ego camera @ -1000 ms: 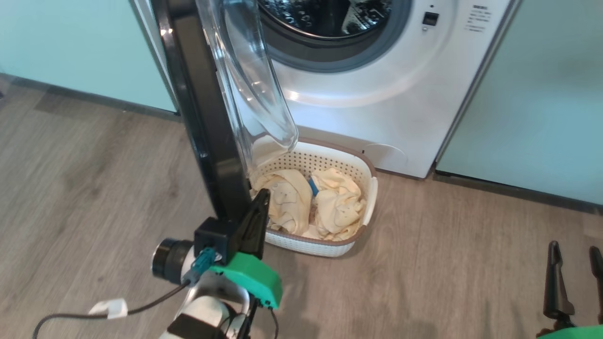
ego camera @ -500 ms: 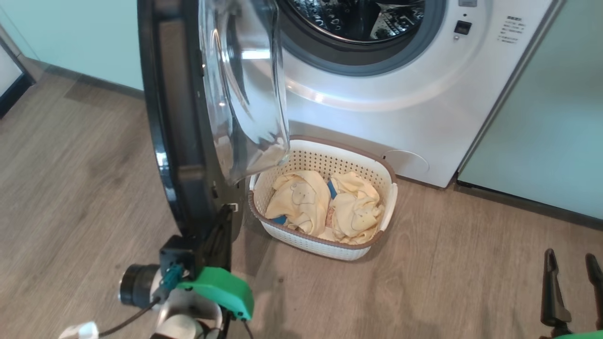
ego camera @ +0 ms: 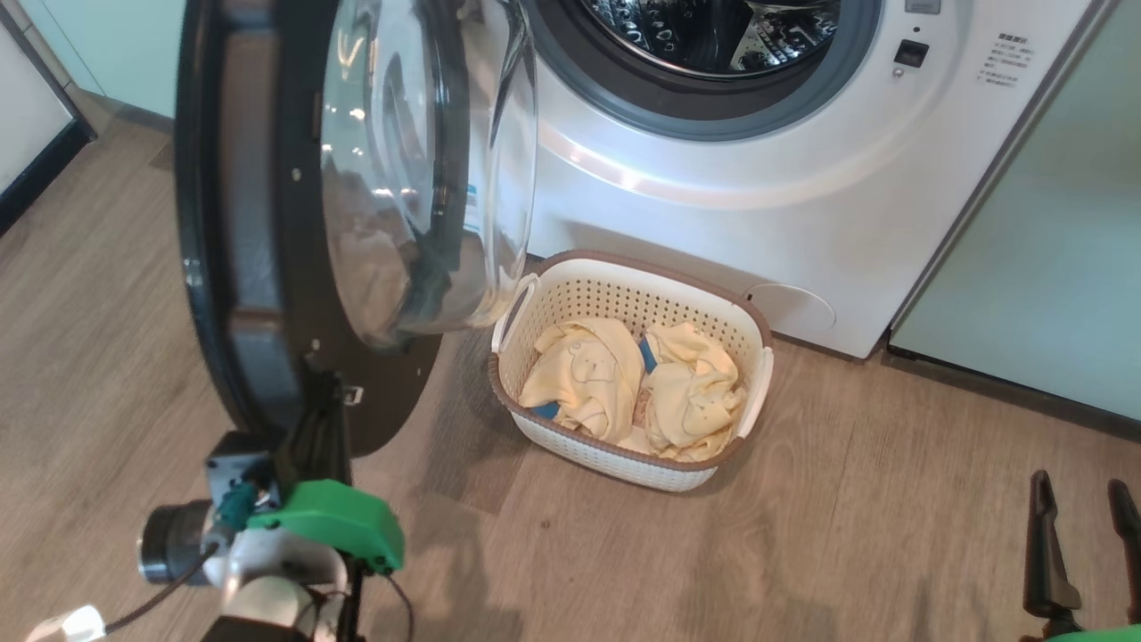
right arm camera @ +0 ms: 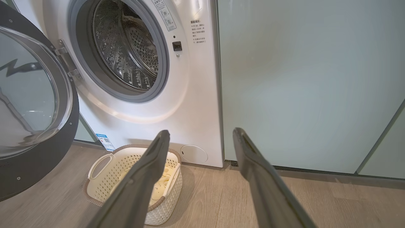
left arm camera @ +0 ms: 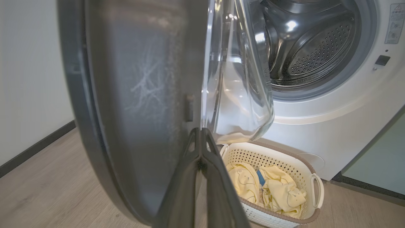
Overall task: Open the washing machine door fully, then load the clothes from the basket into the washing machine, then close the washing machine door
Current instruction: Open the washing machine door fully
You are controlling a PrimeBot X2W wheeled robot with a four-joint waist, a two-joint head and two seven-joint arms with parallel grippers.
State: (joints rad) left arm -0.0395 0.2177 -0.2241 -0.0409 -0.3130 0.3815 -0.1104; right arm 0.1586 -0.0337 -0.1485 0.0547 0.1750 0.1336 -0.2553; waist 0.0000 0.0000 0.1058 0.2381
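The washing machine [ego camera: 713,205] stands with its steel drum [ego camera: 713,27] exposed. Its door [ego camera: 258,267], black-rimmed with a clear glass bowl, is swung out to the left. My left gripper [ego camera: 316,419] is shut, its tips against the inner face of the door's lower rim; in the left wrist view the closed left gripper [left arm camera: 200,136] lies beside the door [left arm camera: 136,95]. The cream basket [ego camera: 624,265] sits on the floor before the machine, holding pale yellow clothes [ego camera: 624,379]. At the lower right, my right gripper [ego camera: 1083,535] hangs open and empty, well away from the basket [right arm camera: 98,186].
Pale mint-green cabinet panels [ego camera: 1052,267] flank the machine on the right, with a dark skirting below. A white panel with a dark base [ego camera: 27,134] stands at the far left. Wood floor [ego camera: 847,535] stretches between the basket and my right gripper. A blue-white sticker [right arm camera: 105,141] marks the machine's lower left.
The door has swung further open to the left, now showing its inner face. My left gripper went left with it. The head camera has also shifted. The right gripper stayed put.
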